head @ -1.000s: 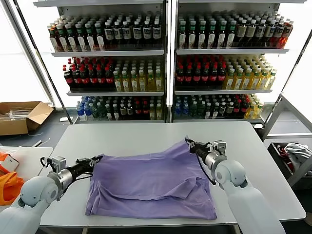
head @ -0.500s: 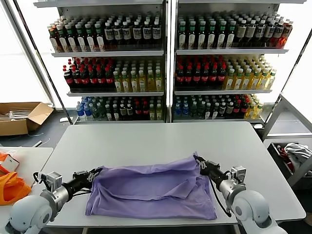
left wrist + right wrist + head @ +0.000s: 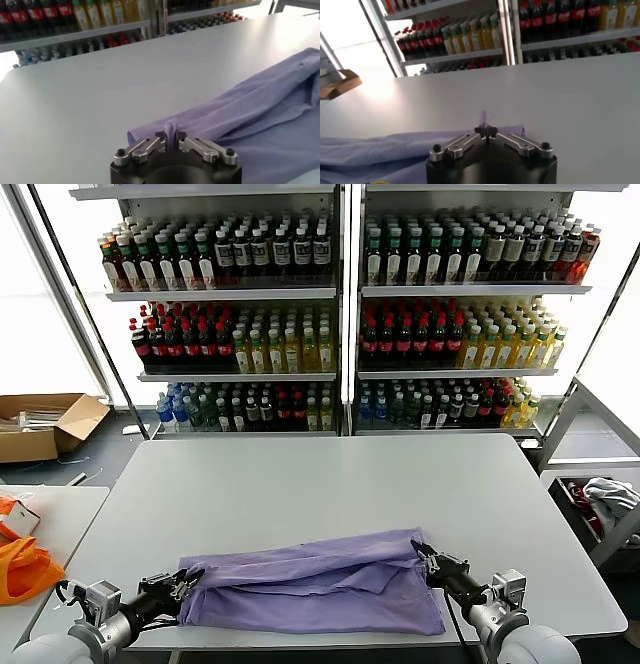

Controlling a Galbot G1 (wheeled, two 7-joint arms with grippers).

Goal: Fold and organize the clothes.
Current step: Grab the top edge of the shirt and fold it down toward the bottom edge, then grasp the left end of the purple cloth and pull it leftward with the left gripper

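Low on the near half of the grey table, lavender T-shirt folded over itself, left gripper pinching its left corner, right gripper pinching its right corner, bottle shelves behind, labels unreadable.

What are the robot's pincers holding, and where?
Both pinch the lavender T-shirt: left pincer its left top corner, right pincer its right top corner.
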